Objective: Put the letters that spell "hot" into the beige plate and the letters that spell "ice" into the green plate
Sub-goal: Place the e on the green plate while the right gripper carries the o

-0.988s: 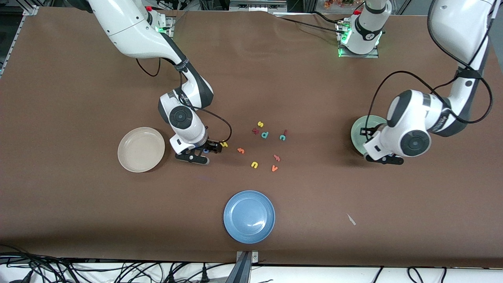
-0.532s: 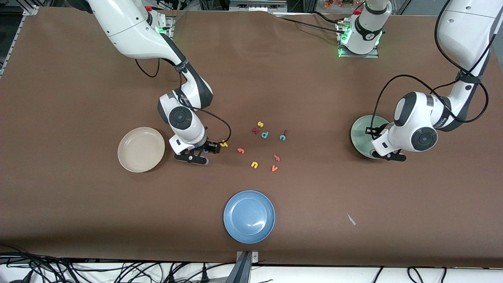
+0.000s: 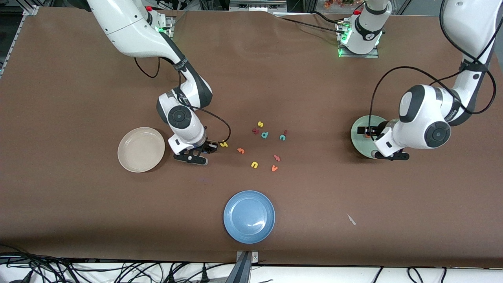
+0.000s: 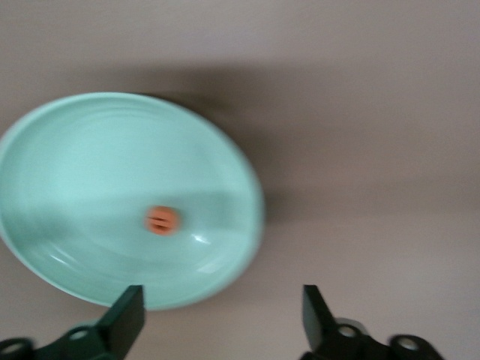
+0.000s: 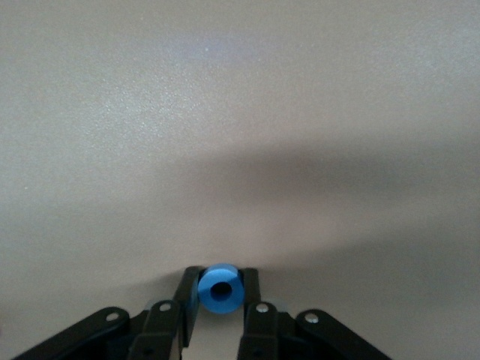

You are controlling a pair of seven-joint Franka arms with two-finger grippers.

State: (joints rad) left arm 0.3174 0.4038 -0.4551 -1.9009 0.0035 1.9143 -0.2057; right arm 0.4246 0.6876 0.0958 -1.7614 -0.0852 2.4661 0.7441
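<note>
The small blue ring-shaped plastic o (image 5: 221,288) is clamped between the right gripper's (image 5: 220,294) jaws at table level, beside the round cream-beige plate (image 3: 141,149). The left gripper (image 4: 222,315) is held spread and empty over the pale mint-green plate (image 4: 90,157), with the small orange e (image 4: 161,220) lying in it just ahead of the jaws.

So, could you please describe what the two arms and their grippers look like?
Both arms are glossy white with dark grey joint bands and round dark caps at the wrist. A black cable loops along each forearm. Green lights glow at the bases. The left gripper and right gripper are black, with black fingers showing small round screw heads.
</note>
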